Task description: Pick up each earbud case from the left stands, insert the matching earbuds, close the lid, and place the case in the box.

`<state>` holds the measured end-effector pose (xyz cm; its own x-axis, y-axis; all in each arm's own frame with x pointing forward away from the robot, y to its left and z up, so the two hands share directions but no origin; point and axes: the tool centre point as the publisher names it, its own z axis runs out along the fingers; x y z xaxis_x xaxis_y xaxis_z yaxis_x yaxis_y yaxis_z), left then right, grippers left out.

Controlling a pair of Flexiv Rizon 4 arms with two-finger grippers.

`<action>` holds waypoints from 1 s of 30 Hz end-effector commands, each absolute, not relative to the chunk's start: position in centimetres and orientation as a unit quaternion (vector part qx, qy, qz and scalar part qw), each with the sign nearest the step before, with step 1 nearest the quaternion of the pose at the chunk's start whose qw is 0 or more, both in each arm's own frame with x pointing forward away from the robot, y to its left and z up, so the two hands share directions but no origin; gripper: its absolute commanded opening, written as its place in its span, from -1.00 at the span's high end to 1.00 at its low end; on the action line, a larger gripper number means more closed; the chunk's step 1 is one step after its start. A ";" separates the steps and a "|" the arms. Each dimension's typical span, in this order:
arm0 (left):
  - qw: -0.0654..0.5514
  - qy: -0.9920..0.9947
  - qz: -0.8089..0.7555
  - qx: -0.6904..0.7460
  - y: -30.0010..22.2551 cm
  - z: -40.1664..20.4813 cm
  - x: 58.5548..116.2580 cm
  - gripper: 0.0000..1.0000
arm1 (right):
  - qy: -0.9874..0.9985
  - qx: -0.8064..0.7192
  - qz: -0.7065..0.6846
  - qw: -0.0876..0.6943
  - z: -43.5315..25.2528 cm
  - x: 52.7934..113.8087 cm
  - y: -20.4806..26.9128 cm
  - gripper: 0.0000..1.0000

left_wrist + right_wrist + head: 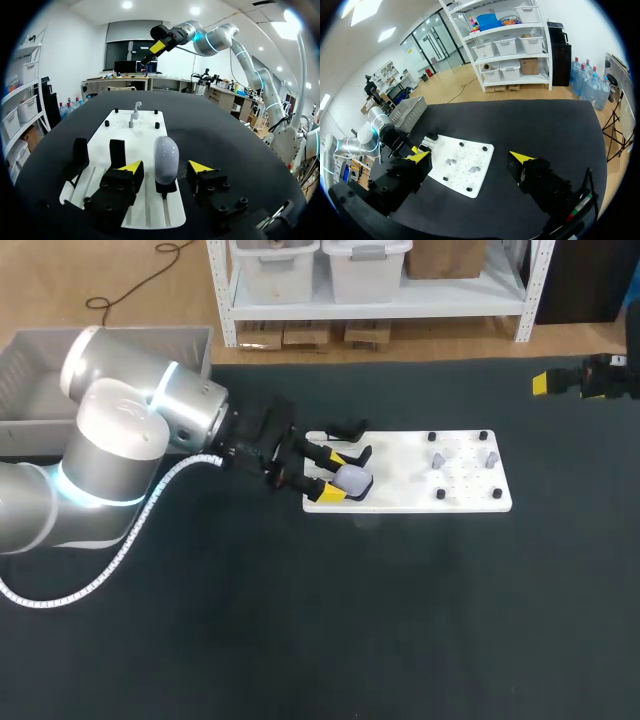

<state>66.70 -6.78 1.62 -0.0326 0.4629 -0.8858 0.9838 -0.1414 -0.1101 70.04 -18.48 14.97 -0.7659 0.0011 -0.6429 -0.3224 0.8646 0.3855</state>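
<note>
**Left gripper straddles the earbud case on its stand**

The left arm (120,440) comes in low across the black table (400,620), and the left gripper (332,476) sits at the left end of the white board (410,495). In the left wrist view, the pale, egg-shaped earbud case (166,159) stands upright on a small black stand (165,188), squarely between the two yellow-tipped fingers (131,167). The fingers are spread, with a sliver of gap on each side of the case, so nothing is clamped.

Just beside that stand, two more black stands (117,152) are bare. At the board's other end, the earbuds (438,459) sit among black pegs (431,437), well apart from the case. The grey box (30,390) lies at the table's left rear corner, behind the left arm.

At the right rear of the table, the right gripper (470,157) hovers in the air, well apart from the board. Its fingers are wide apart and hold nothing.
</note>
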 end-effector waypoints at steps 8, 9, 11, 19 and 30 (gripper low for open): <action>0.309 0.581 -0.422 0.624 -7.2 1.5 66.7 0.04 | 0.907 -0.089 0.245 0.330 15.0 70.1 -18.5 -1.00; 0.309 0.581 -0.422 0.624 -7.2 1.4 66.7 0.04 | 0.907 -0.089 0.245 0.330 15.0 70.1 -18.5 -1.00; 0.310 0.580 -0.422 0.624 -7.2 1.4 66.7 0.04 | 0.907 -0.089 0.245 0.330 15.0 70.1 -18.5 -1.00; 0.309 0.578 -0.418 0.629 -7.4 1.2 66.5 0.33 | 0.907 -0.089 0.245 0.330 15.0 70.1 -18.5 -1.00; 0.315 0.581 -0.415 0.626 -7.1 1.6 66.6 1.00 | 0.907 -0.089 0.245 0.330 15.0 70.1 -18.5 -1.00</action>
